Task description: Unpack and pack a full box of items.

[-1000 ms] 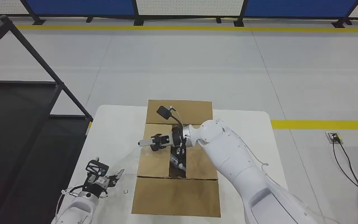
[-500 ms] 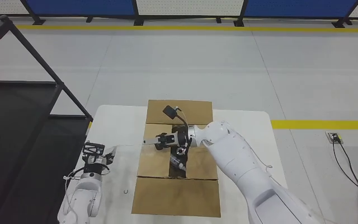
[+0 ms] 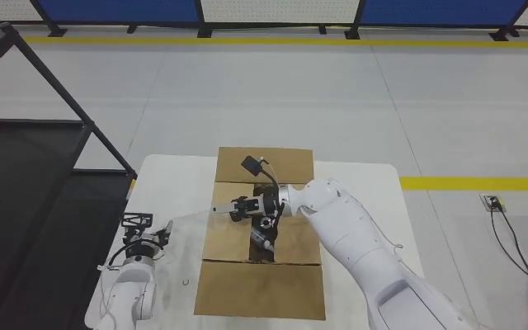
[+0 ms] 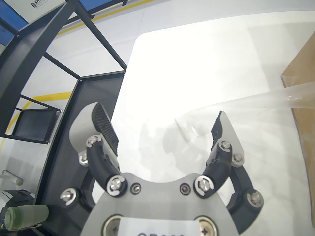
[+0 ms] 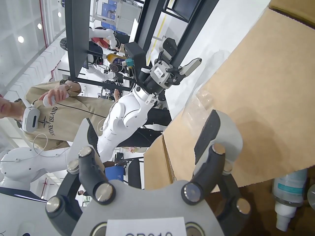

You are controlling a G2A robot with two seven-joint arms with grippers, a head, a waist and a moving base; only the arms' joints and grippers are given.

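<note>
Left hand (image 4: 159,111) sat low over the near left part of the white surface (image 4: 196,57), fingers spread wide, nothing gripped. The crumpled end of a clear plastic strip (image 4: 246,103) lay on the surface in the gap ahead of the fingers, touching neither pad as far as could be seen. From there the strip ran across the surface to the left edge of the cardboard box (image 3: 262,293).

The box stood at the middle of the surface. Its near and far flaps were folded out flat. The two inner flaps were almost shut, leaving a narrow dark slot between them.

Right hand (image 3: 233,208) was over the left inner flap, pointing toward the robot's left. Its fingers were apart and held nothing. One finger (image 5: 211,133) was just above the cardboard; contact could not be determined. The box end of the clear strip lay on the flap just beyond that fingertip.

A white bottle (image 5: 288,195) with a teal label lay inside the slot, beside the right wrist and partly covered by the flap edge. Other contents were too dark to make out.

A black metal rack (image 4: 98,92) stood against the left edge of the surface. Beyond the surface was pale floor with a yellow line (image 3: 462,182), and blue panels (image 3: 115,10) stood at the far end.
</note>
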